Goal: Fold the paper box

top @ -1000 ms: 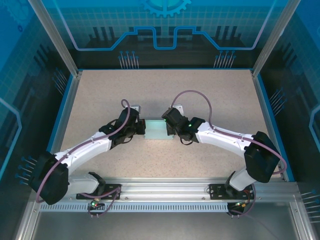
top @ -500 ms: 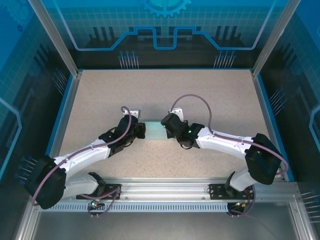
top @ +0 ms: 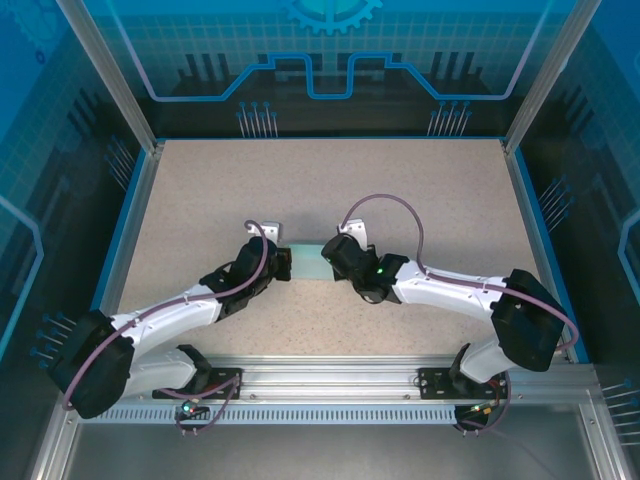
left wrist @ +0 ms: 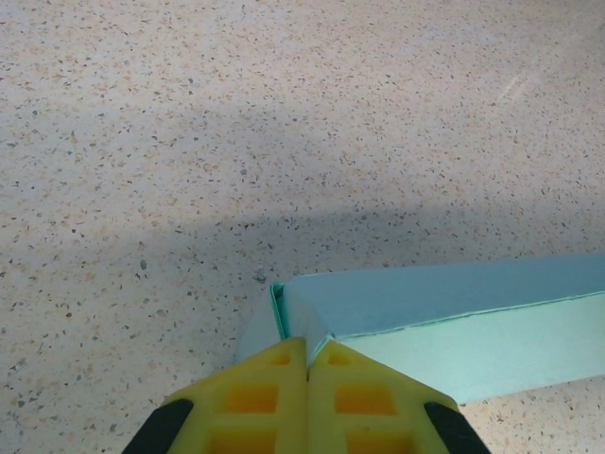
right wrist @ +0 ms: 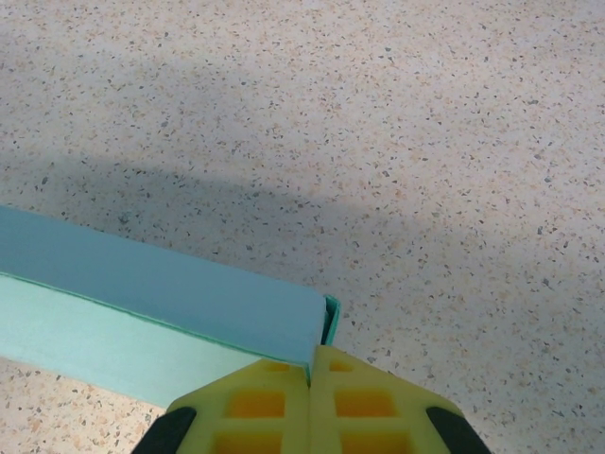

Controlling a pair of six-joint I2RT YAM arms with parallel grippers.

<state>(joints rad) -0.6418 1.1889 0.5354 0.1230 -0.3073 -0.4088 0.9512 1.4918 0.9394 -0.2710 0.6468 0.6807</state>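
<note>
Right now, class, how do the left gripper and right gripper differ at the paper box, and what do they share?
The left gripper meets the left end of the paper box; the right gripper meets its right end. Seen from the left gripper the box stretches off rightward; from the right gripper, leftward. Both have yellow fingers, shut, tips at a box corner.

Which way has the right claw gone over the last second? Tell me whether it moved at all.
Yes. In the overhead view the right claw, pinching the end of the paper box, has shifted slightly toward the front rail.
</note>
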